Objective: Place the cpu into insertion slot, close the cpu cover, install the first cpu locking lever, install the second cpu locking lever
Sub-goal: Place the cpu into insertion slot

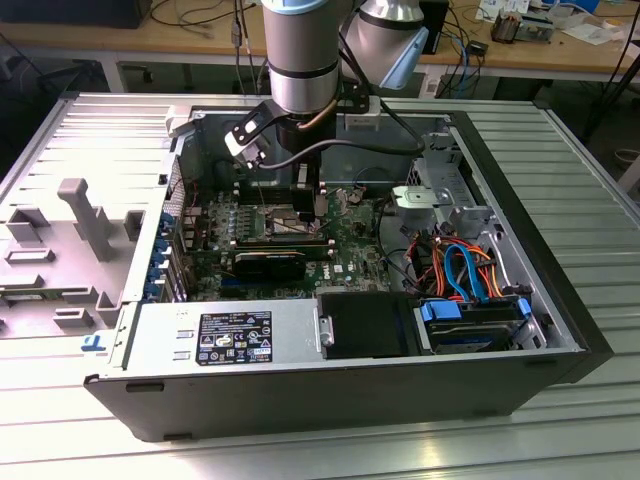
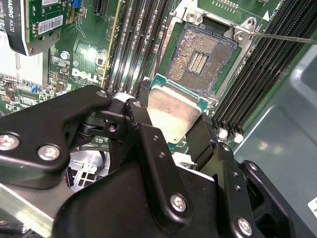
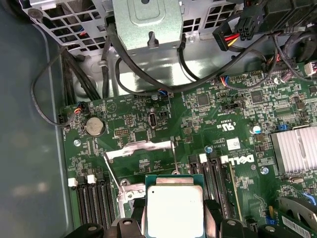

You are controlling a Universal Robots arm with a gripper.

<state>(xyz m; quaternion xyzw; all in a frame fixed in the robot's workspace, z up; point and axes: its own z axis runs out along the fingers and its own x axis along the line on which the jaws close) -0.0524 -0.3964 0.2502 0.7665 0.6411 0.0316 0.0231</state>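
Case: the open black and grey metal computer case (image 1: 300,395) lies on its side. Deep inside it sits the insertion slot (image 2: 198,59), a small dark square socket with a silver metal rim.
Arm: the grey and silver robot arm (image 1: 300,50) stands vertical inside the case, with its wrist directly over the insertion slot's area and the tool pointing down.
Board: the flat green motherboard (image 3: 198,124) carries the insertion slot.
Gripper: the black two-finger gripper (image 2: 168,124) is closed to the width of the chip. Its fingers (image 2: 141,119) press on two opposite edges of it.
Cover: the cpu cover (image 3: 141,148), a thin silver metal frame plate, stands raised at the slot's edge.
Slot state: its field of contacts is bare and nothing sits in it.
Chip: the cpu (image 2: 176,106), a small flat square chip with a silvery-grey metal top, hangs in the fingers. It is above the board and just beside the insertion slot, not touching it.
Lever: a thin steel wire locking lever (image 2: 282,35) runs away from the slot's corner. It looks released.
Step in hand: I judge it is the first one, placing the cpu. The cover and the levers are not yet closed.
What it calls for: the chip must be square over the insertion slot, level, and set down softly, because the contacts seem delicate. Whether it is level now, I cannot tell.
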